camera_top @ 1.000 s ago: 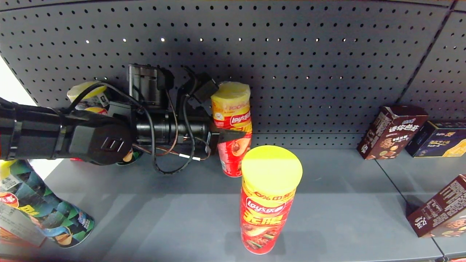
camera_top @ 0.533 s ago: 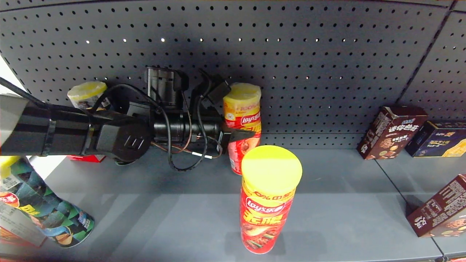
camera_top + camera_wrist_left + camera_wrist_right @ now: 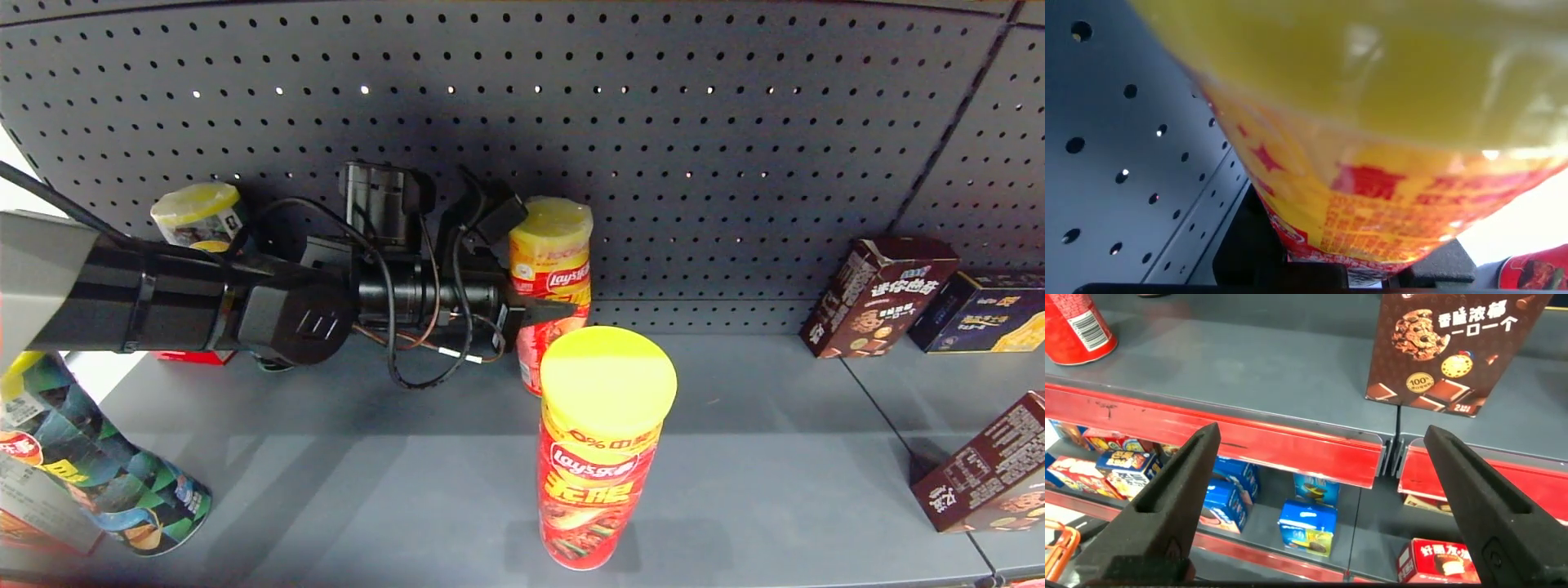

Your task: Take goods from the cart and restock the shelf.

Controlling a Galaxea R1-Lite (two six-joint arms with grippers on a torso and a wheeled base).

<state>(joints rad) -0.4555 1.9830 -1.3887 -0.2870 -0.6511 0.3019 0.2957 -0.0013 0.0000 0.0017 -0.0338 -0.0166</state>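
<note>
The left gripper (image 3: pixel 545 309) is clamped round the middle of a chip can (image 3: pixel 549 253). The can stands upright at centre frame in the head view, close before the pegboard wall (image 3: pixel 735 122) and just behind a second can (image 3: pixel 604 441) that stands on the shelf (image 3: pixel 367 465). Whether its base touches the shelf cannot be told. The can is probably light: a stiff cardboard tube with a slick skin and a soft lid. A mid-body hold seems right, firm without crushing. The right gripper (image 3: pixel 1323 498) hangs with fingers wide apart near a cookie box (image 3: pixel 1445 351).
</note>
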